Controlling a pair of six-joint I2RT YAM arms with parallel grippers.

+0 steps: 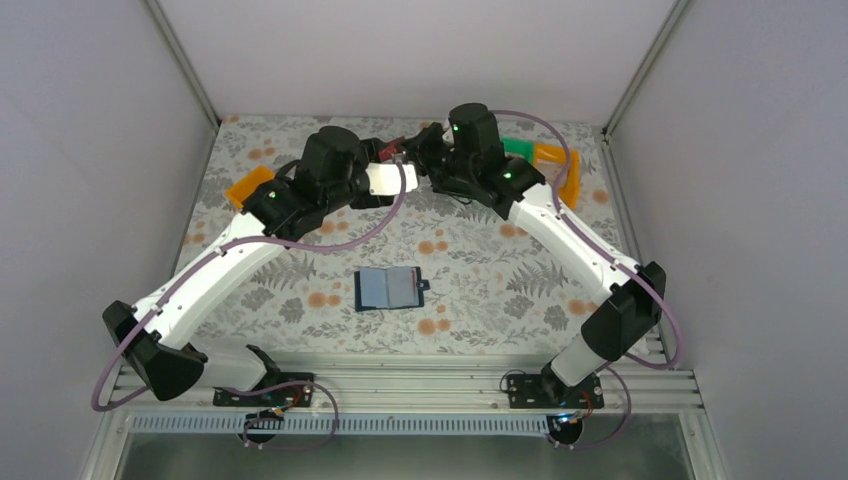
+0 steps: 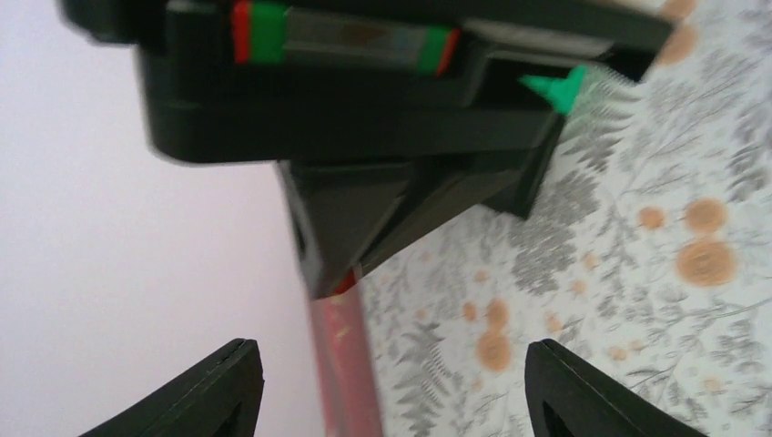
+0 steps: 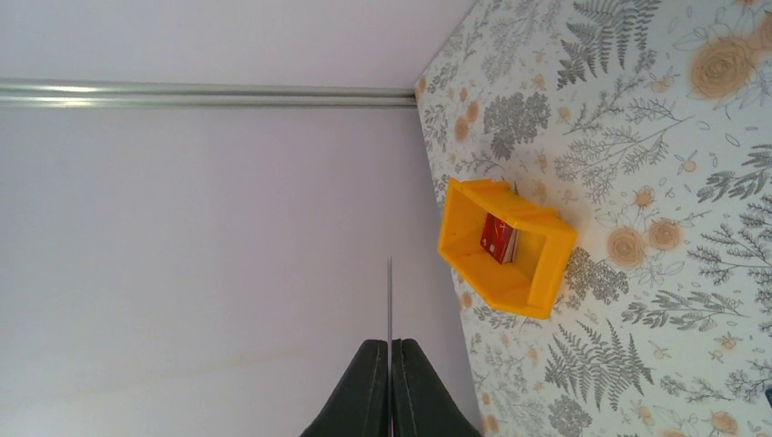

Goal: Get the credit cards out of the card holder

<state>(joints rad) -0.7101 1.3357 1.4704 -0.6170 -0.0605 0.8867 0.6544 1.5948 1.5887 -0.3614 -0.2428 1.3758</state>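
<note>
Left gripper [image 2: 391,355] stands wide, its jaws either side of a thin red plastic credit card [image 2: 341,364] at the far middle. The right gripper [image 3: 390,350] pinches the card's edge. It is likely stiff, light and slick, so take it by the flat faces. The navy folding card holder [image 1: 392,289] lies open near-centre on the desk [image 1: 480,260].

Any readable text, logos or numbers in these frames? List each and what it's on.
None readable.
Print on the binned red card in the orange bin: too small to read.
Face of the held card in the right gripper: blurred, nothing legible.
The card holder: no lettering visible.
</note>
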